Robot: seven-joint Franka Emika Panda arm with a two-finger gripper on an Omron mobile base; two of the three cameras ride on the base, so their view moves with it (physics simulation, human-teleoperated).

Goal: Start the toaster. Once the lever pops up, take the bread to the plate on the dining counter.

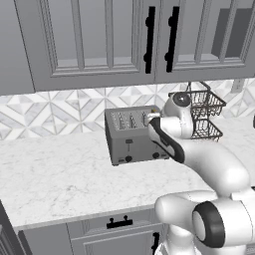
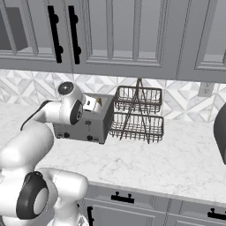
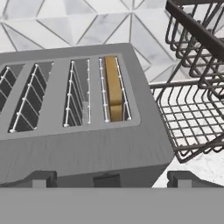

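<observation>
The grey toaster [image 1: 130,137] [image 2: 84,126] stands on the marble kitchen counter against the tiled wall. In the hand view I look down on the toaster [image 3: 87,148] and its four slots. The tan bread [image 3: 114,87] sits sunk in the rightmost slot. My gripper [image 3: 113,179] [image 1: 152,117] [image 2: 92,103] hovers open over the toaster's front right corner, its fingertips [image 3: 43,178] wide apart and holding nothing. A dark lever [image 3: 106,180] shows on the front just below the bread's slot. The plate and the dining counter are out of view.
A two-tier wire basket [image 1: 201,112] [image 2: 137,114] [image 3: 197,100] stands close to the toaster's right side. Grey upper cabinets [image 1: 99,40] hang above. A dark appliance [image 2: 220,132] sits at the far right. Bare counter [image 1: 60,174] lies left and in front.
</observation>
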